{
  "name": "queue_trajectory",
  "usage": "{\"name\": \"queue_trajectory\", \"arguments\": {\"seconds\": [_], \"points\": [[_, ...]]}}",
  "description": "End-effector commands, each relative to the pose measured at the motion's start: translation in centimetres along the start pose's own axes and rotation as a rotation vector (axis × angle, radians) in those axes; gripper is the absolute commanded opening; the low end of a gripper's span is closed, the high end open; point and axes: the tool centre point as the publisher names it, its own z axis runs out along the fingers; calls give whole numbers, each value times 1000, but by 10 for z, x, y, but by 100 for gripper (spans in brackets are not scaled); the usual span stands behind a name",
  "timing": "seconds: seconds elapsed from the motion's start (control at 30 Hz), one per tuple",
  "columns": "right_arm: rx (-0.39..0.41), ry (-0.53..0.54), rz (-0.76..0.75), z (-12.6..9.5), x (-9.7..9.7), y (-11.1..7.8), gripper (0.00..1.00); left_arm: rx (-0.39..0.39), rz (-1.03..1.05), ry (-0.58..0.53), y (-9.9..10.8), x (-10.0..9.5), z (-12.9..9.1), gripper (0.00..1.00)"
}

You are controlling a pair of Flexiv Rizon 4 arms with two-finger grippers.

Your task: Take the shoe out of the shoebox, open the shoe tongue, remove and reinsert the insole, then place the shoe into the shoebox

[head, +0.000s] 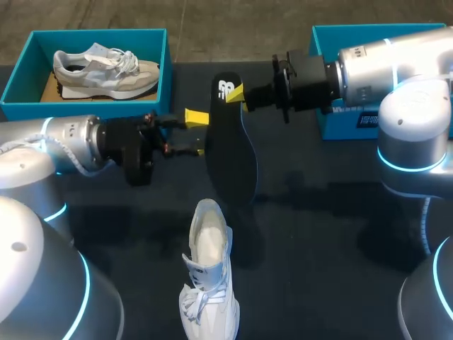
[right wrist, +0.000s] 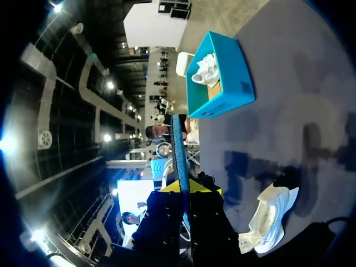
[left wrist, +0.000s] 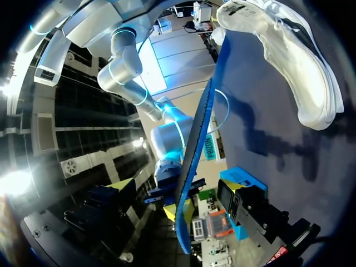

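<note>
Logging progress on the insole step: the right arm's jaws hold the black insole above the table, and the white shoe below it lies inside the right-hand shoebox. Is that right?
Not quite. The white shoe lies on the bare table, outside the right-hand shoebox, as the head view shows. The rest holds: the right gripper has its jaws shut on one end of the black insole, above the table.

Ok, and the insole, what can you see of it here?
The insole is long, thin and black on top, with a white logo at one end; the wrist views show a blue edge. It looks like foam. It is held above the table, with the right gripper shut on its logo end. The left gripper stands open at its side; whether it touches cannot be told. The insole's free end points toward the white shoe.
</note>
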Motion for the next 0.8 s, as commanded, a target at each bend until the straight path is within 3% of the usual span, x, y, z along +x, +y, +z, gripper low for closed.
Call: {"name": "queue_trajectory", "arguments": {"seconds": [0.03, 0.1, 0.17, 0.2, 0.3, 0.5, 0.8], "points": [[-2, -2, 1, 3, 0, 1, 0, 1, 3, -14, 3, 6, 9, 76], [-2, -2, 1, 3, 0, 1, 0, 4, 6, -17, 2, 6, 12, 70], [-2, -2, 1, 3, 0, 1, 0, 8, 9, -15, 1, 6, 14, 53], [-2, -2, 1, 3, 0, 1, 0, 8, 10, -15, 1, 7, 15, 49], [-2, -2, 1, 3, 0, 1, 0, 14, 8, -11, 0, 8, 17, 49], [-2, -2, 1, 3, 0, 1, 0, 17, 5, -12, -1, 11, 19, 36], [-2, -2, 1, 3, 0, 1, 0, 30, 9, -6, -3, 12, 24, 31]]}}
